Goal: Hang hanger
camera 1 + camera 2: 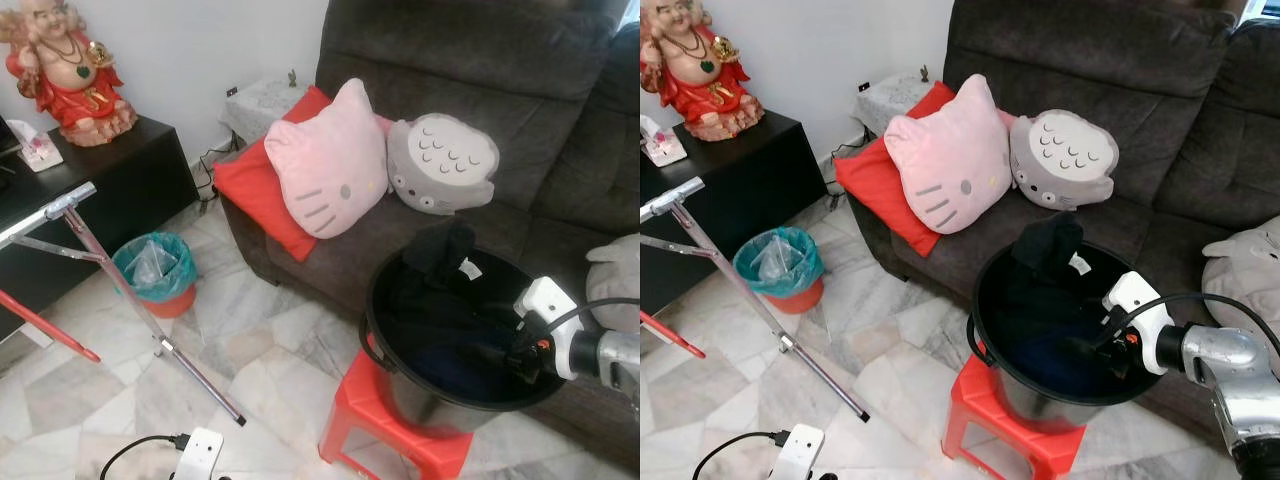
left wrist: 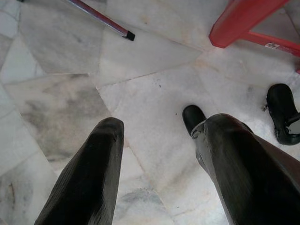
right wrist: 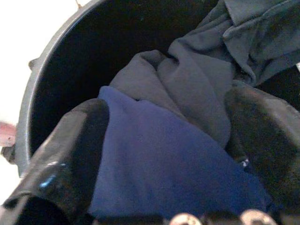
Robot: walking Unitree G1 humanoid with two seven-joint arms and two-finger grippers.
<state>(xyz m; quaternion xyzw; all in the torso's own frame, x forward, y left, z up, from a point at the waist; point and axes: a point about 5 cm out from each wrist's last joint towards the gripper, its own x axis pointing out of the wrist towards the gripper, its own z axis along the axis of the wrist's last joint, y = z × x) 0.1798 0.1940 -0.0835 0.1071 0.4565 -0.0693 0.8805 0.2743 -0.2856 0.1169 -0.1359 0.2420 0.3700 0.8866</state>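
2 grippers, both spread wide, neither holding anything.
We see the right gripper [image 3: 164,154] down in the tub [image 1: 985,325] over blue cloth [image 3: 159,164]; the left gripper [image 2: 159,154] hangs above floor [image 2: 61,93].

A: Floor [image 1: 250,340]?
B: Pale marble tiles. Red stool [image 1: 385,420] bottom centre, black tub [image 1: 985,340] of dark clothes on it. Teal-lined bin [image 1: 155,270] centre left, metal rack leg [image 1: 160,345] slanting across beside it.

A: Sofa [image 1: 480,70]?
B: Dark brown, upper right. Red cushion [image 1: 250,190], pink cat pillow [image 1: 325,160] leaning on it, grey round plush [image 1: 442,163] touching the pillow.

A: Black surface [image 1: 130,170]?
B: Upper left. Red-robed figurine [image 1: 65,70], tissue box [image 1: 35,148] just beside.
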